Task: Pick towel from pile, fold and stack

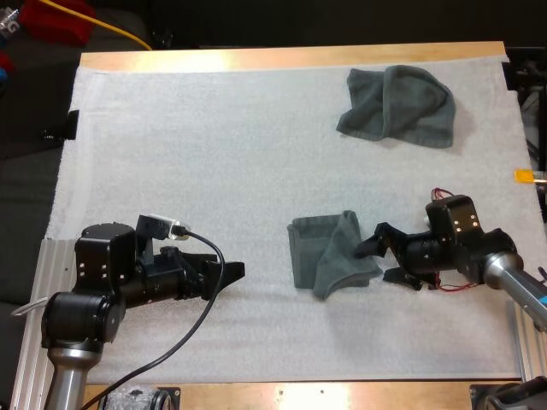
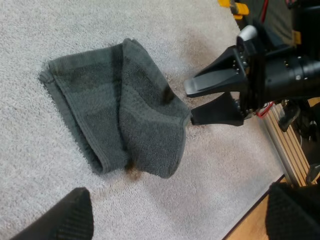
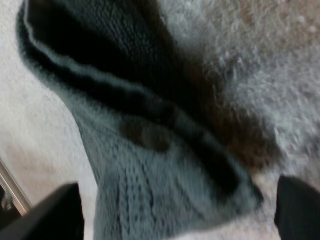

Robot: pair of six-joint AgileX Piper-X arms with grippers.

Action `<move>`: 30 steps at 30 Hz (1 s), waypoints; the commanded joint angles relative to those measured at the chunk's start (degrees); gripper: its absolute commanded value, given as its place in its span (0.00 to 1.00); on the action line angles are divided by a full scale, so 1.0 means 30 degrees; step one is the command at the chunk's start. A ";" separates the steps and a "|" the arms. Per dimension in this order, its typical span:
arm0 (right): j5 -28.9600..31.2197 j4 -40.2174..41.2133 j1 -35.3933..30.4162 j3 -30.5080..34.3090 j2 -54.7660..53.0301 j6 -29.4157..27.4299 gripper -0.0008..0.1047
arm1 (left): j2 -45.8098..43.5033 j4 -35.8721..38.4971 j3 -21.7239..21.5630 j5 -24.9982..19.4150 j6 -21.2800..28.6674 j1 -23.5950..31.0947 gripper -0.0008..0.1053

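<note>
Rt claw (image 1: 374, 261), spread, sits at the edge of a loosely folded dark grey-green towel (image 1: 329, 254); lt claw (image 1: 232, 274), spread too, well apart.

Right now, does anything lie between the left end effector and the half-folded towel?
Nothing visible does: only bare mat separates the left end effector from the towel. The right end effector is at the towel's opposite edge.

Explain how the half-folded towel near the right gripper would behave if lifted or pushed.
Probably floppy: the half-folded towel lies in soft folds, so its loose layers would likely drape and unfold. Its looped pile should catch on the white mat, so a push may bunch it rather than slide it.
</note>
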 commanded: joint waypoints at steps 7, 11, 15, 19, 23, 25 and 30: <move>-0.0483 -0.1157 -0.0055 -0.0039 0.0208 0.0652 0.69 | -0.0120 0.0008 -0.0079 0.0147 0.0009 -0.0031 0.65; -0.0484 -0.1155 -0.0055 -0.0039 0.0208 0.0652 0.69 | -0.0120 0.0008 -0.0079 0.0147 0.0009 -0.0031 0.65; -0.0484 -0.1155 -0.0055 -0.0039 0.0208 0.0652 0.60 | -0.0120 0.0008 -0.0079 0.0147 0.0009 -0.0031 0.65; -0.0484 -0.1155 -0.0055 -0.0039 0.0208 0.0652 0.48 | -0.0120 0.0008 -0.0079 0.0147 0.0009 -0.0031 0.65; -0.0430 -0.1155 -0.0055 -0.0039 0.0208 0.0652 0.41 | -0.0120 0.0008 -0.0079 0.0147 0.0009 -0.0031 0.65; -0.0431 -0.1155 -0.0055 -0.0039 0.0208 0.0717 0.40 | -0.0120 0.0008 -0.0079 0.0147 0.0009 -0.0031 0.65; -0.0431 -0.1155 -0.0011 -0.0039 0.0208 0.0726 0.35 | -0.0120 0.0008 -0.0079 0.0147 0.0009 -0.0031 0.65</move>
